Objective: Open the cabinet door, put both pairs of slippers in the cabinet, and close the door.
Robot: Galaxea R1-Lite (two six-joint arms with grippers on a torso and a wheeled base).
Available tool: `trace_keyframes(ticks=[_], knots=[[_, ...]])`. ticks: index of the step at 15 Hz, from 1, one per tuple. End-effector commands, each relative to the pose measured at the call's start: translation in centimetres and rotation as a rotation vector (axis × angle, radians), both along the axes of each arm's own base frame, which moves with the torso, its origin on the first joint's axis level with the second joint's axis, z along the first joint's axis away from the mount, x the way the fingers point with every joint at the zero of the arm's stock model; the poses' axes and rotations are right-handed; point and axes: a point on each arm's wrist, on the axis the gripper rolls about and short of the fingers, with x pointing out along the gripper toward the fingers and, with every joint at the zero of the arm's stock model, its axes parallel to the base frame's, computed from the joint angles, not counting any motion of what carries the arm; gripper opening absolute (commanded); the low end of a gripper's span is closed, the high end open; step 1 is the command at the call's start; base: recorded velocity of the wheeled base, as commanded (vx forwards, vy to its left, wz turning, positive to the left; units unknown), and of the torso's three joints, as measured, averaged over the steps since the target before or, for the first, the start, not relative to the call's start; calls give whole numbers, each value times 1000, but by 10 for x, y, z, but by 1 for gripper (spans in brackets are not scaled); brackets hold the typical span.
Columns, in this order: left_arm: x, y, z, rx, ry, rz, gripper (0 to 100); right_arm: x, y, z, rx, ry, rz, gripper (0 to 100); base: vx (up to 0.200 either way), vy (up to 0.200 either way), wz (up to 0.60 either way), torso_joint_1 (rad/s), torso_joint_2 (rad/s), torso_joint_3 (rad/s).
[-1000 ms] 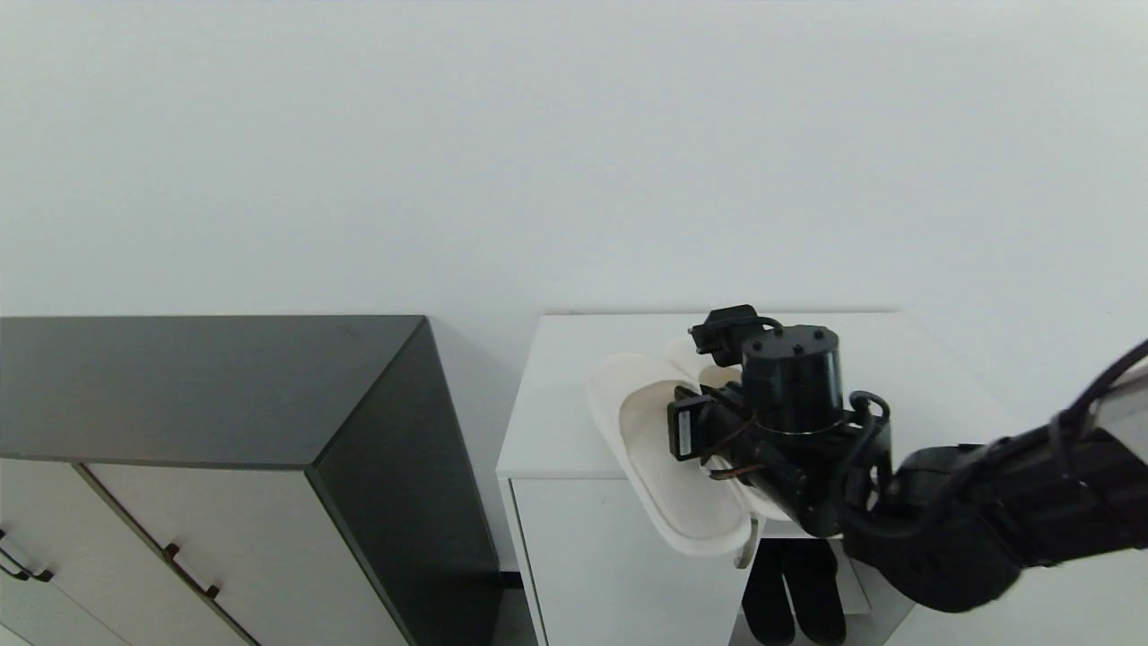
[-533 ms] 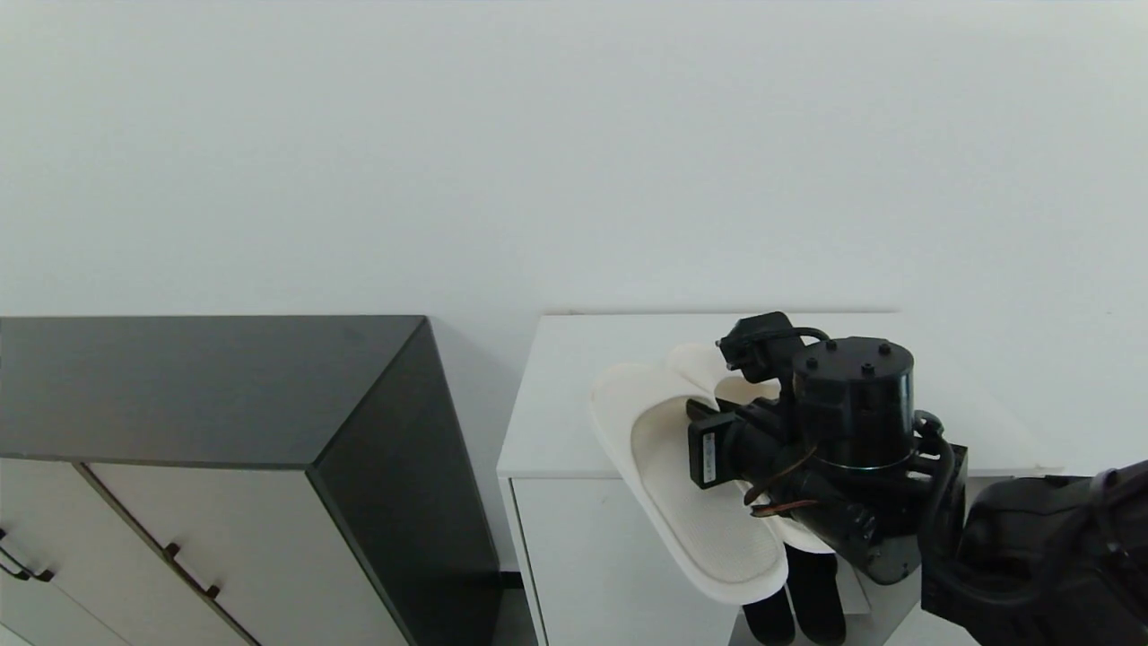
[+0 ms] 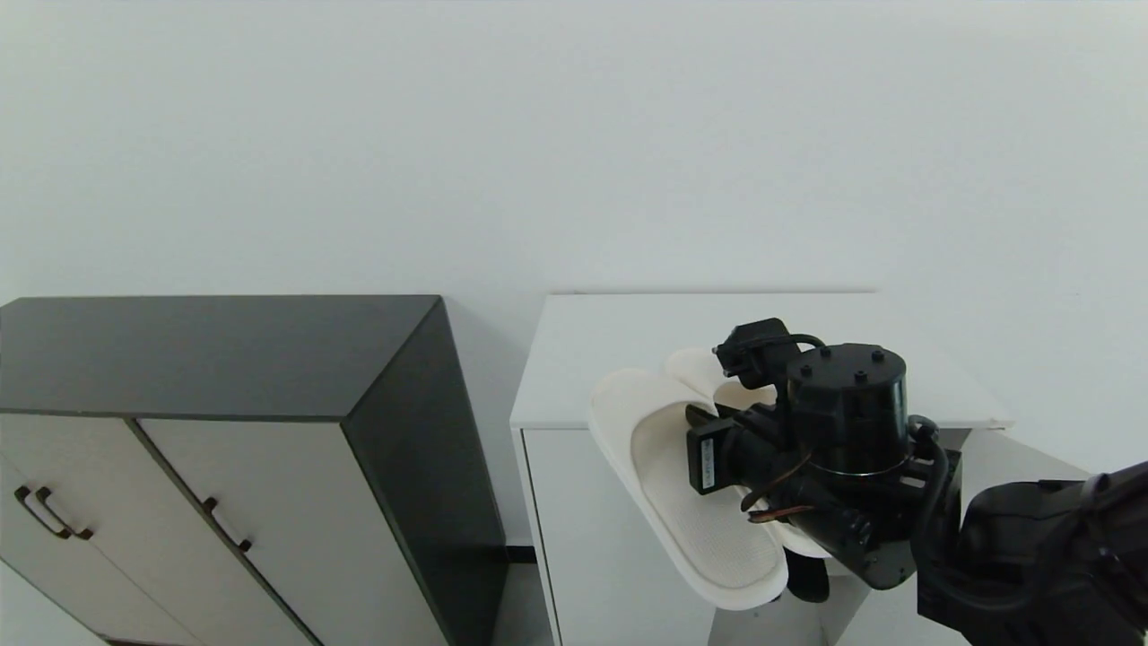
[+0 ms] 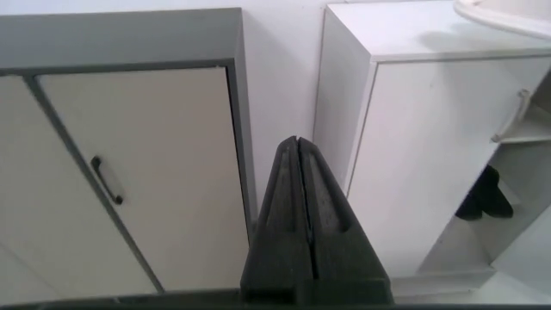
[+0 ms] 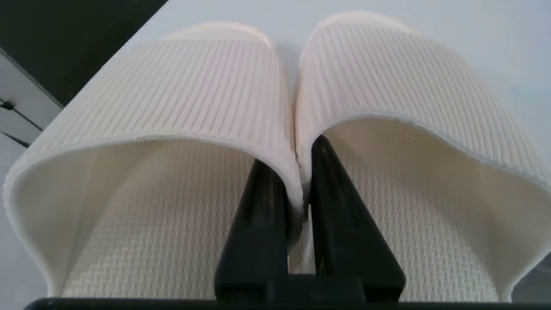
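Right end effector (image 5: 299, 176) grips white slippers (image 3: 708, 529).

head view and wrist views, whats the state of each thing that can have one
white slippers: gripped as a pair by their inner sides
right gripper: shut on the white slippers
left gripper: shut, empty
white cabinet: open on its right side
black slippers: inside the white cabinet
dark cabinet doors: shut

left cabinet (image 3: 206, 350) beside right cabinet (image 3: 628, 359) | slippers (image 3: 708, 529) in right hand (image 5: 297, 207), before right cabinet | other pair (image 4: 486, 194) inside it
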Motion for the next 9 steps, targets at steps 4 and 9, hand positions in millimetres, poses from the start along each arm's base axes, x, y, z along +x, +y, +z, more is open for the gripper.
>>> trace_keyframes(ticks=[4, 9], knots=[[0, 0, 0, 0, -1, 0, 0, 2, 4, -12, -25, 26, 3, 0, -200, 0, 0, 4, 4, 1], [0, 0, 0, 0, 0, 0, 0, 4, 8, -23, -33, 32, 6, 0, 0, 0, 0, 0, 0, 0]])
